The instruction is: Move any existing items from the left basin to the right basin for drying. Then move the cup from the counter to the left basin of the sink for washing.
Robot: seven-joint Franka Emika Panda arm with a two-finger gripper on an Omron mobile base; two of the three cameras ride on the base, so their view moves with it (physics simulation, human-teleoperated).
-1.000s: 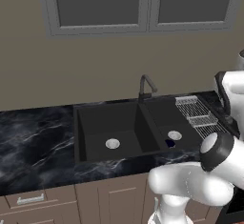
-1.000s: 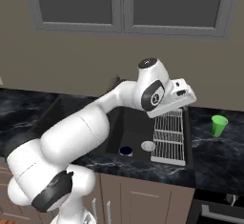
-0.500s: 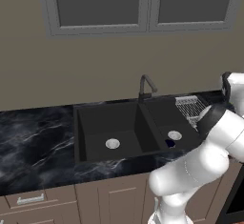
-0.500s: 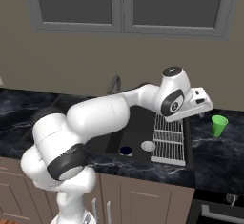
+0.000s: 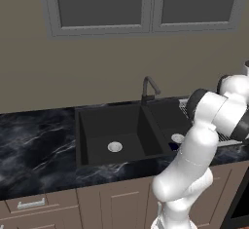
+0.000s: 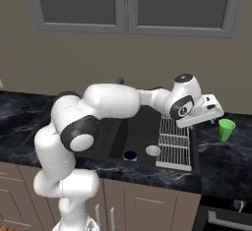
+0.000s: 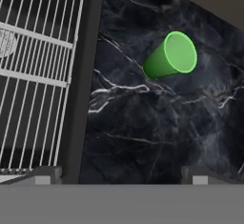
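The small green cup stands upright on the black marble counter, right of the sink. In the hand view the cup lies ahead, above and right of centre, its open mouth showing. My gripper hovers just left of the cup above the sink's right rim, open, nothing between its fingertips. The wide left basin holds nothing but its silver drain. A tiny dark blue object lies in the narrower right basin near the drain.
A wire drying rack covers the right part of the right basin and fills the left of the hand view as the rack. The dark curved faucet stands behind the divider. The wall and a window rise behind the counter.
The arm has swung right: the gripper moved from above the rack out to the sink's right rim, close to the green cup. Cup and blue object have stayed put.
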